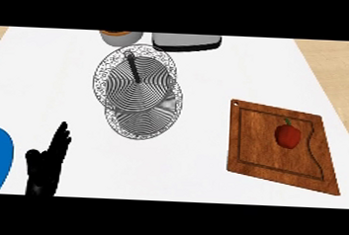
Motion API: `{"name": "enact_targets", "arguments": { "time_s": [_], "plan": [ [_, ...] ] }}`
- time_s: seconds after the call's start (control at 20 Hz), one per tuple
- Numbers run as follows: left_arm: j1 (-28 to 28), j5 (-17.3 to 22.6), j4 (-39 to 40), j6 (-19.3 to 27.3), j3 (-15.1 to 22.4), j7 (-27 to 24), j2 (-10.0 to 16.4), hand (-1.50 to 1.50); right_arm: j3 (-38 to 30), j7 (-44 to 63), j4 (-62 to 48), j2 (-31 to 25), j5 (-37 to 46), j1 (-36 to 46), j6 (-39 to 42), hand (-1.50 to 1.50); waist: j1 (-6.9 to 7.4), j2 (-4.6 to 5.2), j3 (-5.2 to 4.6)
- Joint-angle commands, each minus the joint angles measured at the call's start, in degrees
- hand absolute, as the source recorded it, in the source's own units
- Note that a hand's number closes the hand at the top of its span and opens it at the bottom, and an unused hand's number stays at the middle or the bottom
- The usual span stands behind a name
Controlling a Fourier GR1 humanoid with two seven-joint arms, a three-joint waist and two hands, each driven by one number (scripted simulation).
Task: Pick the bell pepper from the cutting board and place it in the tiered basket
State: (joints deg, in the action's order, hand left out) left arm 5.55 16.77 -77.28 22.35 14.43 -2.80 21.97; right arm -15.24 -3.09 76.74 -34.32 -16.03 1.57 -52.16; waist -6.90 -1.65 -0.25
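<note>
Pepper [288, 136] sat upright-ish on board [263, 155], far right. Left hand [43, 169] rested lower left, fingers straight, holding nothing, well apart from it. Right hand unseen, prob. nearer. Basket [146, 88] lay between.

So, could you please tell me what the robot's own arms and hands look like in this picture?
Only the left hand shows, at the lower left. It is plain black all over, with slim, tapering fingers and a shorter thumb; no markings or cables are visible. Its forearm is cut off at the lower edge, and the right hand is out of view.
</note>
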Motion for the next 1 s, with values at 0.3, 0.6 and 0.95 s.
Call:
{"name": "enact_targets", "arguments": {
  "time_s": [0.3,0.6,0.95],
  "plan": [
    [-1.75,-3.19,-1.49,1.27,3.35,-0.10,-2.36,0.00,15.14,21.93,16.99,-0.44,8.54,-18.68,-8.55,-1.50,5.60,1.77,-0.46],
    [-3.00,-4.40,-1.90,1.48,5.22,0.72,-3.58,0.00,22.02,38.06,17.98,-12.29,14.56,-25.93,-3.43,-1.50,7.57,2.63,-0.68],
    [-4.04,-4.52,-0.97,-0.70,5.62,0.55,-2.94,0.00,23.72,62.16,20.99,-23.08,23.25,-22.88,-1.75,-1.50,9.97,2.75,-0.62]
  ]
}}
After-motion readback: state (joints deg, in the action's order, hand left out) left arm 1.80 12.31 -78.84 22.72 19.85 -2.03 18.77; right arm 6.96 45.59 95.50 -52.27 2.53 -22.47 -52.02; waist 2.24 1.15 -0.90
